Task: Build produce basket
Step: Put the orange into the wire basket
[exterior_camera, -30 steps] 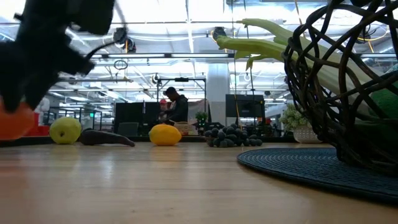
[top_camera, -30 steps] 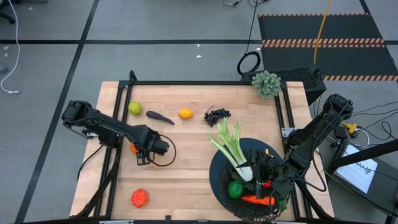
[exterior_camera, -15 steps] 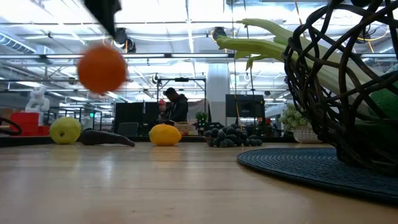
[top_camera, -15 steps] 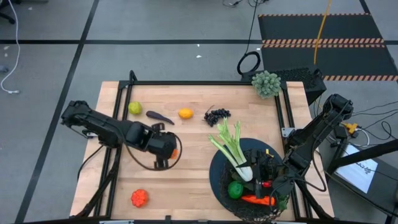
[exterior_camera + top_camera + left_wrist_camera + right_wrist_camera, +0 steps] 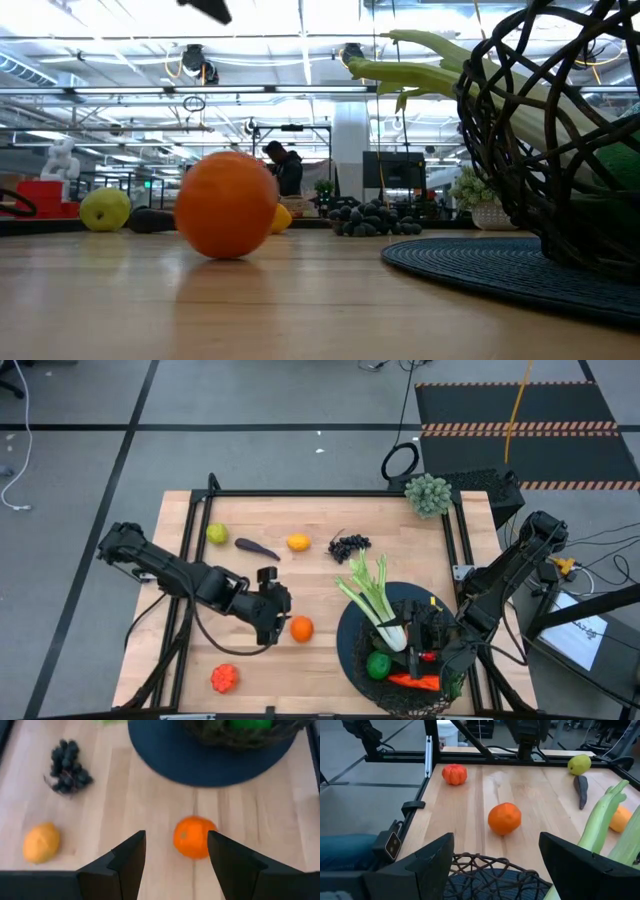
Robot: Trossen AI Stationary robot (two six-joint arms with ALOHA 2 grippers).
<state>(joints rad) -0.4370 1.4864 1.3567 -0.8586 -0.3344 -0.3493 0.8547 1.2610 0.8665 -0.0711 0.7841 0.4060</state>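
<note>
Orange against pale wood: the orange (image 5: 301,628) lies loose on the table (image 5: 300,570), a short way left of the basket (image 5: 352,650) and off its dark mat (image 5: 210,765). Farther left of the basket, at the table's near edge, is a ribbed red-orange fruit; along the far side, running toward the basket, lie the lime (image 5: 217,533), the eggplant (image 5: 256,548), the lemon (image 5: 298,542) and the grapes (image 5: 349,545). The left gripper (image 5: 276,612) hangs just left of the orange, between it and the ribbed fruit's side of the table, its jaws open and holding nothing; in its wrist view the orange sits on the wood ahead of the two fingers (image 5: 125,862), in line with the gap but clear of both, with the basket's mat beyond it. In the low view the orange rests on the table with the gripper above it and apart. Inside the basket stands the celery (image 5: 372,600), leaning out over the far rim toward the grapes, with a round green fruit (image 5: 379,665) and the carrot (image 5: 414,682) low by the near rim. The right gripper (image 5: 432,630) is over the basket's right half, jaws spread and empty, the wire rim just ahead of its fingers (image 5: 425,865). Beyond the basket, at the table's far corner, sits a grey-green clump (image 5: 428,494).
</note>
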